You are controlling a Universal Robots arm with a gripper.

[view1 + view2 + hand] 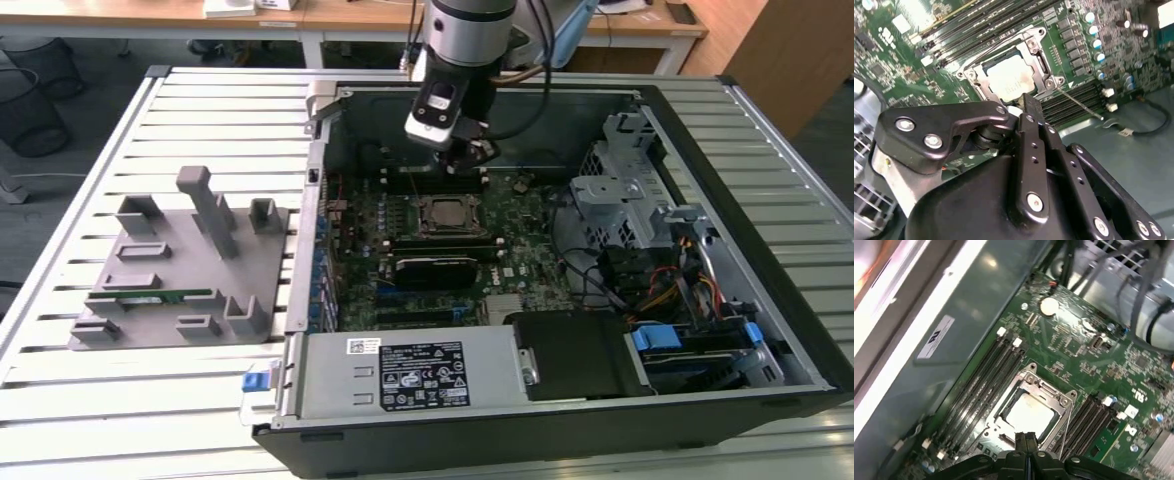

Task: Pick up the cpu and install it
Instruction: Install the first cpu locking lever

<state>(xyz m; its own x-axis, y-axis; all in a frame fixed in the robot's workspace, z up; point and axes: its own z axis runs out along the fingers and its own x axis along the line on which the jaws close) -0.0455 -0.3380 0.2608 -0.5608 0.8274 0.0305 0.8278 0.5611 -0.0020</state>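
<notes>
An open computer case (747, 330) lies on a slatted table (134, 400), its motherboard (534, 250) facing up. To the exterior view's left of the case stands a grey fixture (160, 300) with a green memory stick (154, 296) lying in it. Inside the case, the arm hangs over the board's far part, and its gripper (470, 153) hovers above the socket (443, 215). In both wrist views the cpu (1028, 415) sits in the socket with the metal frame (1041, 67) around it, silver top showing. The fingers (1026, 450) are pressed together, holding nothing, their tips just above the cpu's edge. Black memory slots (981, 385) run on both sides of the socket.
</notes>
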